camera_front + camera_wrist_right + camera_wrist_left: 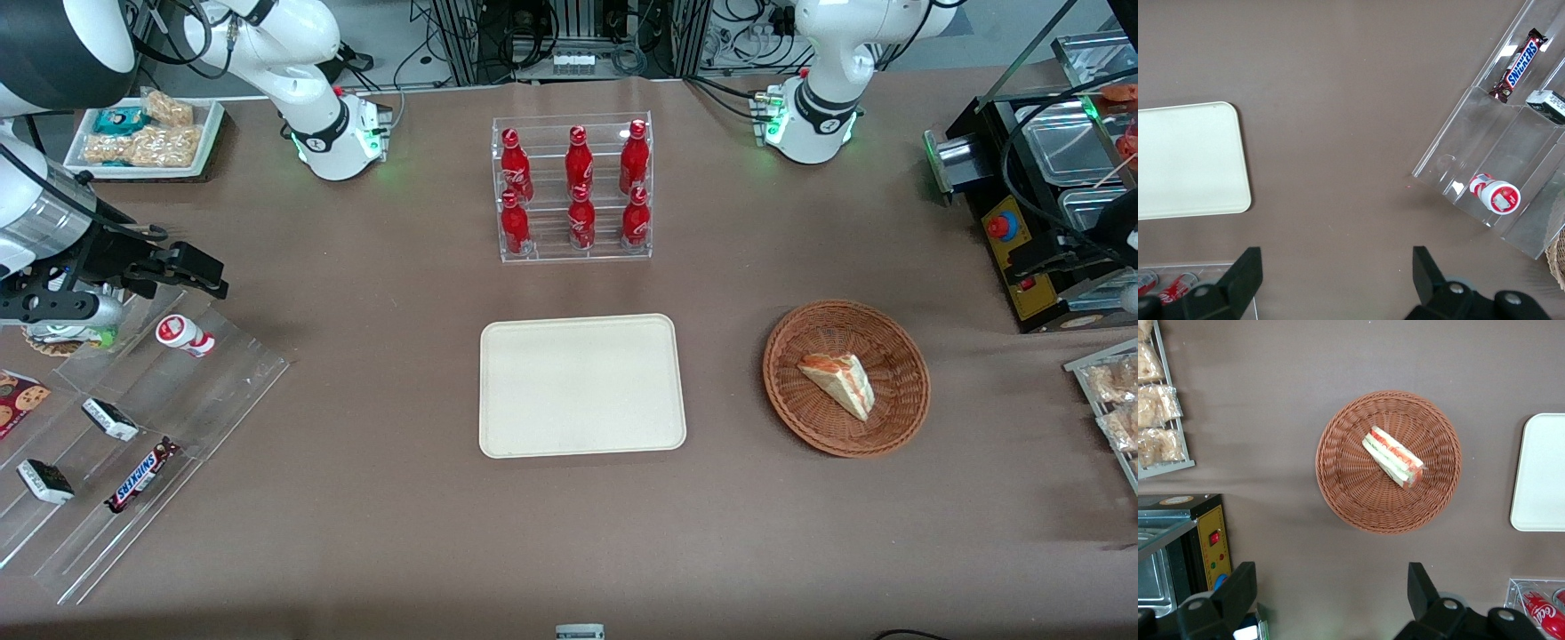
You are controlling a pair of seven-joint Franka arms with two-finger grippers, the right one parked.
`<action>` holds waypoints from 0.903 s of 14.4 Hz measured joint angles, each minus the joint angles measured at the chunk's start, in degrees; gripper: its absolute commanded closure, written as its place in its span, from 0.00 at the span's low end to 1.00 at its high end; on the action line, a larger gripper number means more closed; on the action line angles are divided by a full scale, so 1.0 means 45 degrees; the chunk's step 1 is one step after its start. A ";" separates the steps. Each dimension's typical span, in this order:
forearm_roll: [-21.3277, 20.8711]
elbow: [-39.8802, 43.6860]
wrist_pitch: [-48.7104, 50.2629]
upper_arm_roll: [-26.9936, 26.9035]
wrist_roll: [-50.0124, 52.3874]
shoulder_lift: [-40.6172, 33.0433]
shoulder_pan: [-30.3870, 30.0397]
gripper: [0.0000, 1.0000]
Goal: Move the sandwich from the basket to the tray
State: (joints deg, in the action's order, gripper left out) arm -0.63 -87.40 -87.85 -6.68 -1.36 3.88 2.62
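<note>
The sandwich (837,382), a pale bread wedge with red-orange and green layers, lies in the round wicker basket (787,356). The cream tray (582,387) lies flat and bare beside the basket, toward the parked arm's end. My left gripper (1331,600) is open and holds nothing. It hangs high over bare table, farther from the front camera than the basket. In the front view it shows only as a dark shape (1118,233) at the picture's edge. In the left wrist view the sandwich (1393,457) lies across the middle of the basket (1345,487), with the tray's end (1541,473) beside it.
A clear rack of red bottles (573,191) stands farther from the front camera than the tray. A black machine with metal pans (1022,231) and a rack of packaged snacks (1111,400) are at the working arm's end. An acrylic snack stand (133,427) is at the parked arm's end.
</note>
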 measured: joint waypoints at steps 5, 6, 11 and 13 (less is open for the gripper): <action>0.0003 -0.0508 -0.0374 0.0106 0.0000 0.0295 0.0036 0.00; 0.0003 -0.1046 -0.1026 0.0200 0.0111 0.0534 0.0078 0.00; -0.0025 -0.3706 -0.5565 0.0373 0.5855 0.2376 0.1403 0.00; -0.0047 -0.3854 -0.6400 0.0415 0.7928 0.2986 0.1775 0.00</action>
State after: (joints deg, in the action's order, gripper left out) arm -0.84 -104.74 -116.65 -4.81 34.32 17.31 10.61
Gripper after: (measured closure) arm 0.000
